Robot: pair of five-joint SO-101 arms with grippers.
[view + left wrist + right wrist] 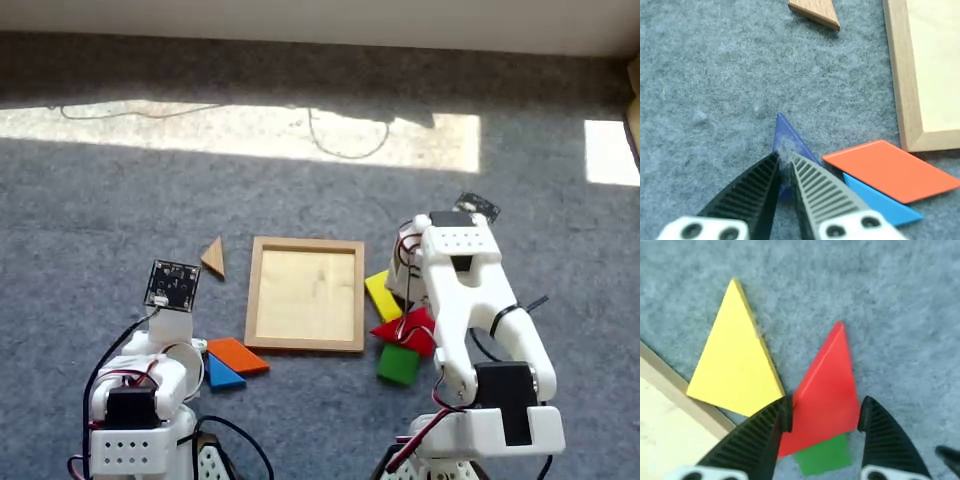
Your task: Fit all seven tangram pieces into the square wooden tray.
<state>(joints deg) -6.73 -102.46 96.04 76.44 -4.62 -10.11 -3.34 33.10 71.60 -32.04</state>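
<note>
In the left wrist view my left gripper point(783, 161) is shut on a dark blue triangle point(786, 136) that stands on edge on the carpet. An orange parallelogram point(890, 170) lies beside it, overlapping a light blue triangle point(880, 202). A wooden triangle point(815, 11) lies farther off, left of the square wooden tray point(256, 300), which holds no pieces. My right gripper point(824, 412) is closed on a flat red triangle point(825, 385). That red piece partly covers a green square point(825, 455). A yellow triangle point(735, 360) lies between it and the tray point(700, 412).
Grey carpet surrounds everything. The orange parallelogram point(238, 355) and light blue triangle point(222, 373) sit at the tray's near left corner. Yellow point(381, 295), red point(408, 332) and green point(398, 364) pieces cluster right of the tray under the right arm point(460, 290). A cable point(340, 150) lies far behind.
</note>
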